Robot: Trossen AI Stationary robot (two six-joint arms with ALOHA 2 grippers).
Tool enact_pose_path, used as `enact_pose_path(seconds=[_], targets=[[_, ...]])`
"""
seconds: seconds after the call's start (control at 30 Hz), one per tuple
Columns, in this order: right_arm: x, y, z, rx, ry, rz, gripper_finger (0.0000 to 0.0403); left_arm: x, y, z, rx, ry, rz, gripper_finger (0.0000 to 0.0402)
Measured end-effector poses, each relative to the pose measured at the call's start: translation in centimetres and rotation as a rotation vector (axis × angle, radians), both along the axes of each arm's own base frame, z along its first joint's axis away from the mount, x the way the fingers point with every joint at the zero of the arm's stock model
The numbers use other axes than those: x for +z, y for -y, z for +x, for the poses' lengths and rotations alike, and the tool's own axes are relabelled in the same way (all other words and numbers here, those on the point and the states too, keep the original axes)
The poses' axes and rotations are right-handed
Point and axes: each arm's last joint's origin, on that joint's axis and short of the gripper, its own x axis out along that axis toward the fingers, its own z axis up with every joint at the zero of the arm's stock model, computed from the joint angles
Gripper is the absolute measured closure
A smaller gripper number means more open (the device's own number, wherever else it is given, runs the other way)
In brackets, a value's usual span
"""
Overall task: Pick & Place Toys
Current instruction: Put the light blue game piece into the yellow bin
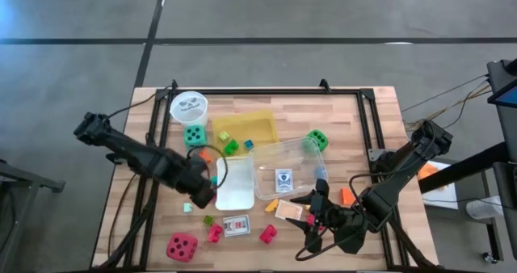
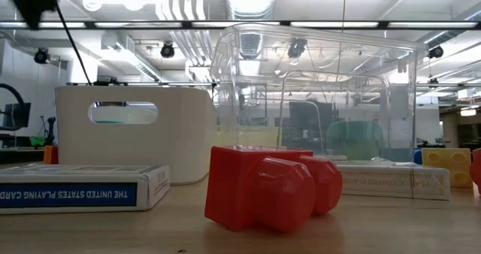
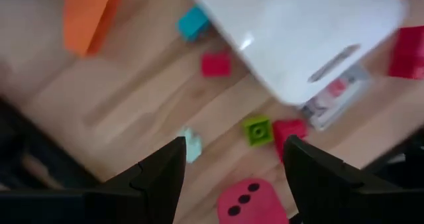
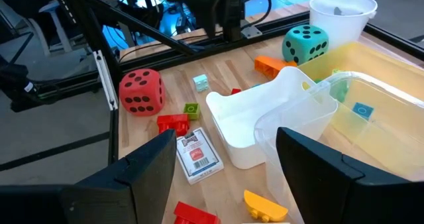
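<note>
Toys lie scattered on the wooden table: a red die (image 1: 182, 246), a teal die (image 1: 194, 135), a green die (image 1: 316, 140), a card pack (image 1: 237, 225), red blocks (image 1: 215, 233) and a small green block (image 1: 208, 220). My left gripper (image 1: 202, 190) points straight down beside the white bin (image 1: 234, 186). It is open and empty (image 3: 232, 177), with the red die (image 3: 252, 201) and green block (image 3: 257, 130) on the table below it. My right gripper (image 1: 319, 212) hangs open and empty (image 4: 225, 184) near the table's front right, by a second card pack (image 1: 289, 211).
A clear plastic box (image 1: 287, 168) and a yellow tray (image 1: 246, 128) stand mid-table, and a white cup (image 1: 188, 106) at the far left. A black frame (image 1: 266, 90) borders the table. An orange block (image 1: 346, 196) lies close to the right arm.
</note>
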Motion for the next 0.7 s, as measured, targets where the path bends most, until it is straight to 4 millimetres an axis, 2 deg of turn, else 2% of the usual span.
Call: enact_pose_path(seconds=[0.3,0.7], targets=[[0.0,0.0,0.0,0.000,0.000,0.000,0.0147,-4.8,1.9,-2.7,0.186,-0.183,0.003,0.0159],[0.0,0.0,0.0,0.000,0.000,0.000,0.0147,-9.1,2.5,-3.0,0.317,-0.144,-0.069,0.0159]])
